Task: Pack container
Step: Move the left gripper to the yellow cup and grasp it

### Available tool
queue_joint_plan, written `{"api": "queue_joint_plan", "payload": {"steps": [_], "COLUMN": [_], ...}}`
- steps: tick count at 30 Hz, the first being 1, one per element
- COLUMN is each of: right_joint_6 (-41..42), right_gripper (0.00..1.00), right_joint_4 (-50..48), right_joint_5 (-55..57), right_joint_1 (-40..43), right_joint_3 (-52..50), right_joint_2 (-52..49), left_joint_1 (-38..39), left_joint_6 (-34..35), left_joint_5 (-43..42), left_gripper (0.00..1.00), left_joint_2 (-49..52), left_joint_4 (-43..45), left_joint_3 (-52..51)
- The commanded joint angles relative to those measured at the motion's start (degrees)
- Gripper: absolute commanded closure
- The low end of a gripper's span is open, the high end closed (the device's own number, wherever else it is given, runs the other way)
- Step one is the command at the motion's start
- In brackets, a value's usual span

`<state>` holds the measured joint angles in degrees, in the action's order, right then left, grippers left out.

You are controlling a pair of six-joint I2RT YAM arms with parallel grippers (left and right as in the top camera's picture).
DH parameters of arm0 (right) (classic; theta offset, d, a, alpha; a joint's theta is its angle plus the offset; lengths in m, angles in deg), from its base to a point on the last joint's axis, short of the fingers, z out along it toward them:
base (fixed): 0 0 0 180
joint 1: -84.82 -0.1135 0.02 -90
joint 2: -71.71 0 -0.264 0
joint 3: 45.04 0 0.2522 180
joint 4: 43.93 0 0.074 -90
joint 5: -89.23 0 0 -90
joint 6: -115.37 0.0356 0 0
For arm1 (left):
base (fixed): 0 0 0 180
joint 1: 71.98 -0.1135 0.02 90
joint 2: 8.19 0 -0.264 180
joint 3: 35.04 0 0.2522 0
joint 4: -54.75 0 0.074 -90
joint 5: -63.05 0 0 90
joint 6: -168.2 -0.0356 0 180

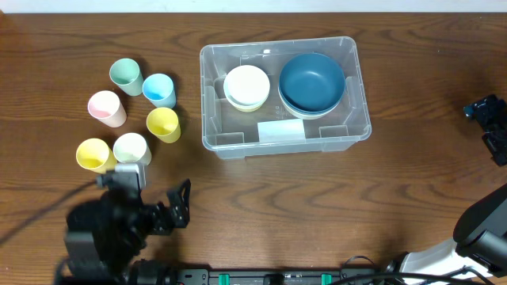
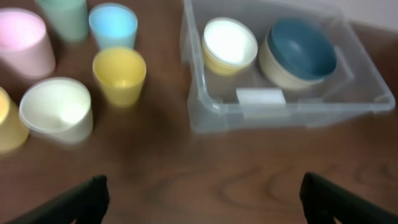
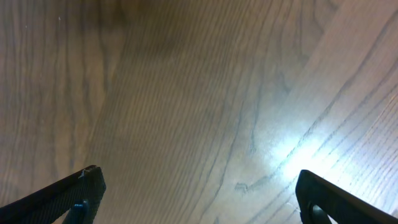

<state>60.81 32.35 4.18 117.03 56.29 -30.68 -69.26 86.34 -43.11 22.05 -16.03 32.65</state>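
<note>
Left gripper spread open, empty, hovers at 6 o'clock of cups, likely aiming for one. Container, 3 o'clock of cups, holds bowls nested to save room. Right gripper open, empty, parked far at 3 o'clock.

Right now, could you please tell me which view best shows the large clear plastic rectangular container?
Overhead: the clear plastic container appears whole and sharp. Left wrist shows it blurred; right wrist shows only wooden tabletop.
</note>
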Motion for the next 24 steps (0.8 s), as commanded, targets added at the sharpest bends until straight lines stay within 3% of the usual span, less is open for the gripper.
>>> {"api": "queue_joint_plan", "payload": {"steps": [1, 4, 7, 10, 15, 23, 24], "right_joint_6": [0.9, 0.9, 0.9, 0.9, 0.9, 0.9, 0.9], "right_gripper": [0.01, 0.01, 0.01, 0.01, 0.01, 0.01, 0.01], "right_joint_4": [0.0, 0.0, 0.0, 0.0, 0.0, 0.0, 0.0], "right_joint_5": [0.7, 0.7, 0.7, 0.7, 0.7, 0.7, 0.7], "right_joint_1": [0.1, 0.1, 0.1, 0.1, 0.1, 0.1, 0.1], "right_joint_3": [-0.2, -0.2, -0.2, -0.2, -0.2, -0.2, -0.2], "right_joint_2": [-0.2, -0.2, -0.2, -0.2, -0.2, -0.2, -0.2], "left_joint_1": [-0.2, -0.2, -0.2, -0.2, -0.4, -0.7, -0.7], "left_joint_6": [-1.0, -1.0, -1.0, -1.7, -2.4, -0.5, -0.5], "left_joint_5": [-0.3, -0.3, 0.8, 2.2, 12.7, 13.2, 13.2], "left_gripper": [0.02, 0.02, 0.02, 0.02, 0.01, 0.02, 0.06], "left_joint_2": [12.3, 22.3, 28.7, 32.6, 42.5, 58.2, 59.8], "left_joint_4": [-6.8, -13.8, -13.4, -10.8, -11.5, -9.7, -9.2], "left_joint_3": [13.8, 26.0, 31.8, 32.4, 32.4, 32.4, 32.4]}}
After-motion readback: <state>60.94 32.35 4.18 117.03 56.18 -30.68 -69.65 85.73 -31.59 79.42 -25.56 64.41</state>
